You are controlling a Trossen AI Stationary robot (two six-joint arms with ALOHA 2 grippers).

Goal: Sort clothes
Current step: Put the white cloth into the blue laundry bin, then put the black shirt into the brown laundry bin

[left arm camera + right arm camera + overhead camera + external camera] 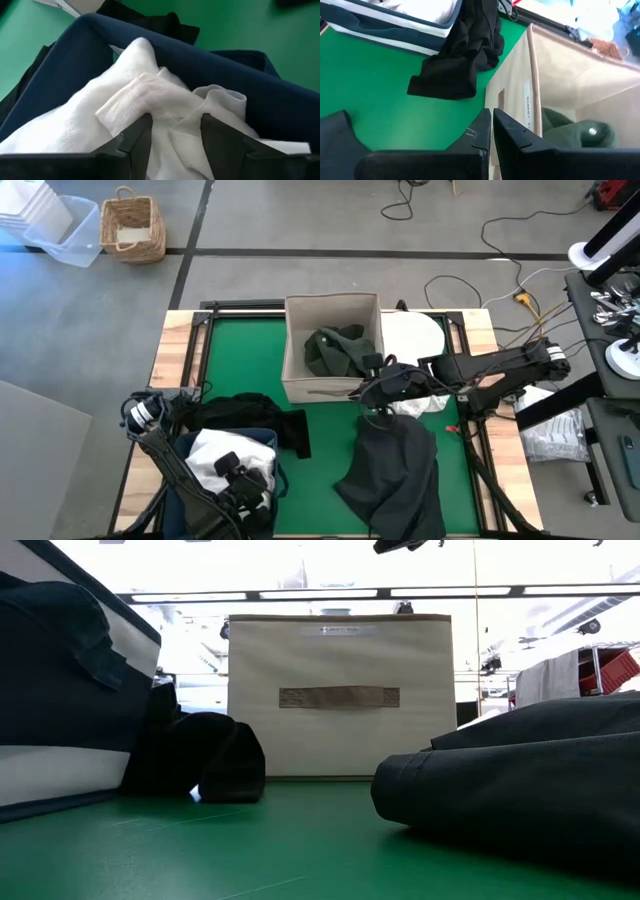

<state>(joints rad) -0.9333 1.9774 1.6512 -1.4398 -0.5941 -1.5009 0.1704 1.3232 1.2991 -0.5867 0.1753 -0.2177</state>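
Landmark: beige fabric box (333, 348), standing on the green bench (240, 360).

Left hand (172, 137) is over the navy bin (262, 442), on the left arm's side of the box and nearer the bench's front edge. Fingers are spread apart, released, with the white garment (150, 100) lying between and under them inside the bin.

Right hand (491, 131) hangs just above the box's front rim, fingers clenched together on nothing.

Dark green garment (335, 350) lies inside the box.

Black garment (255, 415) lies on the bench between the box and the bin, against the bin's wall.

Charcoal garment (395, 465) is spread on the bench in front of the box, below the right hand.
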